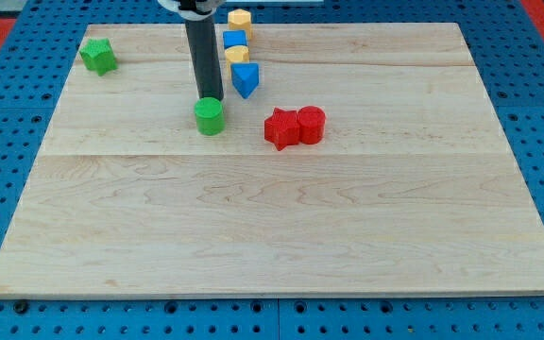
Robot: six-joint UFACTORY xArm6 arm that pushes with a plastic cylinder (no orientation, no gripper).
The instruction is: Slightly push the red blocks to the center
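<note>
while the red star block [280, 128] and the red cylinder [312, 124] are sitting pressed side by side, they are forming one short row running across the view, star on the view's left, cylinder on the view's right. both are lying above the middle of the wooden board [272, 236], a little toward the view's top from its centre and barely to the view's right of it. both are showing a glossy, saturated red; the star is showing notched edges, the cylinder a round flat top.

taking the red pair as the landmark, the green cylinder [210, 116] is standing near it on the view's left, at about the same height in the view, and the rod's tip [209, 98] is resting right at that green cylinder's upper edge, seemingly touching it. so the reds are lying to the view's right of the tip, and slightly lower. the rod has no jaws; it is carrying nothing.

judging from this, a nudge toward the centre is calling for the tip to come round above the pair and press toward the view's bottom.

further out from the pair, toward the view's top and left, a blue block [245, 79] and a column of yellow and blue blocks [237, 38] are clustering, and a green star block [98, 56] is sitting far off at the top left corner.
</note>
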